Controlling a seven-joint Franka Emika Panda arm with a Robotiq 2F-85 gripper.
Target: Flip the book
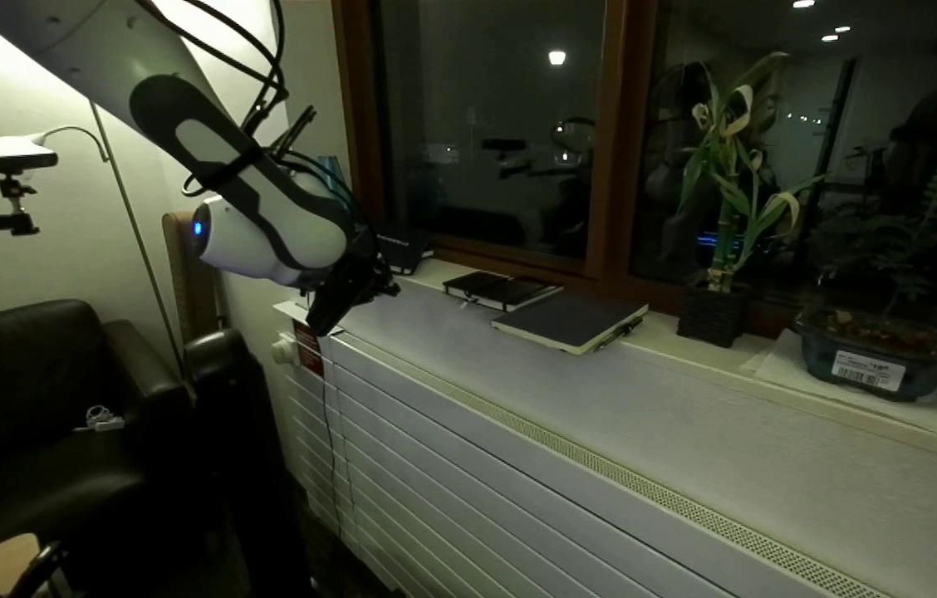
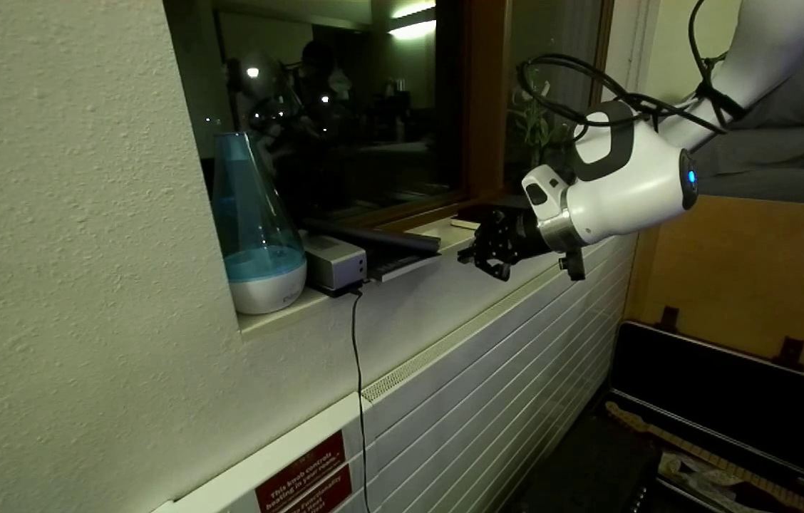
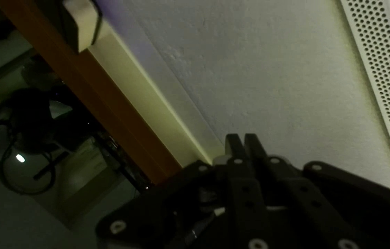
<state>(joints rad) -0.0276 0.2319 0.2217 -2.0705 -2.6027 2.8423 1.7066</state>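
Jaws of the gripper (image 3: 242, 140) stand drawn together — only a narrow slit separates the fingertips (image 3: 233, 142) — and hold nothing. The book (image 1: 500, 288) lies flat on the sill (image 1: 656, 337) beside the window (image 1: 485, 124), dark cover up, apart from the gripper. Its long axis appears to run along the sill, slanting down to the right in an exterior view. One short end faces the larger book (image 1: 572, 321), just beside it; the opposite end faces a dark lettered item (image 1: 402, 249). Position of the spine cannot be told.

In an exterior view, the whole humidifier (image 2: 263, 235) and the grey box (image 2: 334, 262) show; the gripper covers part of the sill, and the book cannot be singled out. In an exterior view, the labelled plant pot (image 1: 867, 370) and the sofa (image 1: 12, 390) are visible. In the wrist view, pale page edges (image 3: 86, 24) enter at upper left — which book they belong to cannot be told — and the perforated vent (image 3: 381, 69) runs down the right side.
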